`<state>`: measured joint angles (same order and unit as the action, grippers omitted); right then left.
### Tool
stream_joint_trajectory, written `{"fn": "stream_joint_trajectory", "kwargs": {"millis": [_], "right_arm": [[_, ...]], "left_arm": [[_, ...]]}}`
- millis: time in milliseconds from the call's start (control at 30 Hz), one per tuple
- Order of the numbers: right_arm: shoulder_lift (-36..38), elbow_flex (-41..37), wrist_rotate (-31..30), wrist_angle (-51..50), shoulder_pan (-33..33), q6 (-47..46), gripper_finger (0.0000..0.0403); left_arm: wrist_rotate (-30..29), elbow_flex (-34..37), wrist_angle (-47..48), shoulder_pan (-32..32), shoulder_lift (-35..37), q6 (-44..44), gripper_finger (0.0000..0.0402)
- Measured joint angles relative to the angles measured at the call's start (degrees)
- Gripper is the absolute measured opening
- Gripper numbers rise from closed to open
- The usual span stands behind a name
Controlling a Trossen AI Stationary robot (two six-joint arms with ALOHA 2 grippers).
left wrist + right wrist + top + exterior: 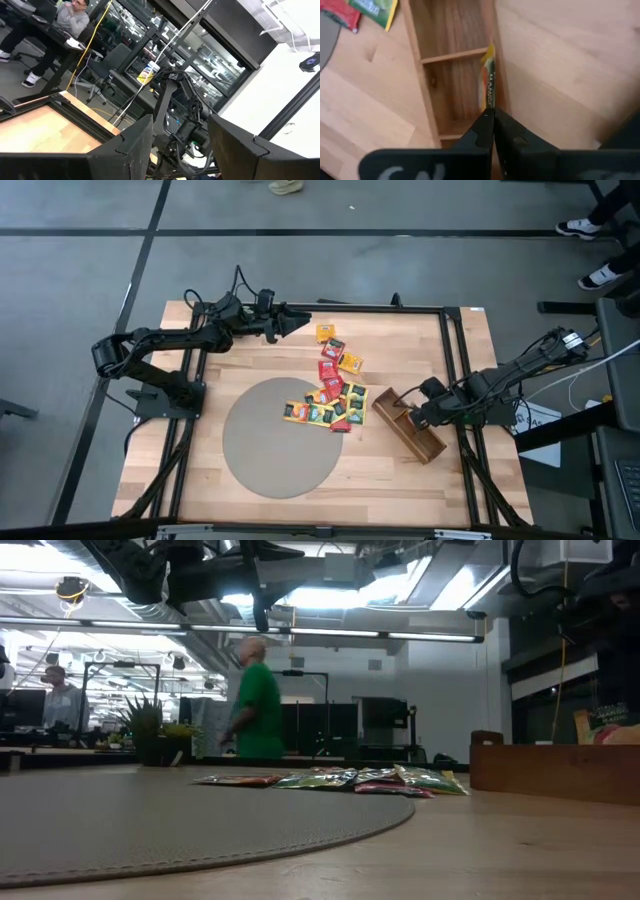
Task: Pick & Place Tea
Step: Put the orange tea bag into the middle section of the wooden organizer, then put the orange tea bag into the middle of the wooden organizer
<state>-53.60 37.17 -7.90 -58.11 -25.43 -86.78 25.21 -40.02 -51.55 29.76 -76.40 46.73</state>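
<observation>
Both arms are black and jointed, trailing black cables; the right tool (492, 117) has matte black wedge-shaped fingers.

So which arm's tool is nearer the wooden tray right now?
The right. The right tool is over the wooden tray, holding a yellow-orange tea sachet edge-on inside a compartment. The left tool hovers raised at the table's far-left side, well away from the tray.

Open-plan robotics lab, framed wooden table (250, 340), desks with monitors (380, 725), ceiling strip lights (330, 632)
</observation>
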Motion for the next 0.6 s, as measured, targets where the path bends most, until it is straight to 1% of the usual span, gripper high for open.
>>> {"fn": "stream_joint_trajectory", "kwargs": {"millis": [167, 267, 400, 600], "right_arm": [[0.0, 0.0, -0.8, -1.2, 0.0, 0.2, 0.0005], [0.0, 0.0, -1.1, -1.2, 0.0, 0.2, 0.0006], [0.0, 0.0, -2.2, -0.3, 0.0, 0.2, 0.0033], [0.0, 0.0, -1.5, 0.4, 0.0, 0.0, 0.0086]], "left_arm": [[0.0, 0.0, 0.0, 0.0, 0.0, -0.9, 0.0182], [0.0, 0.0, 0.0, 0.0, 0.0, -1.0, 0.0182], [0.0, 0.0, 0.0, 0.0, 0.0, -1.0, 0.0182], [0.0, 0.0, 0.0, 0.0, 0.0, -1.0, 0.0181]]}}
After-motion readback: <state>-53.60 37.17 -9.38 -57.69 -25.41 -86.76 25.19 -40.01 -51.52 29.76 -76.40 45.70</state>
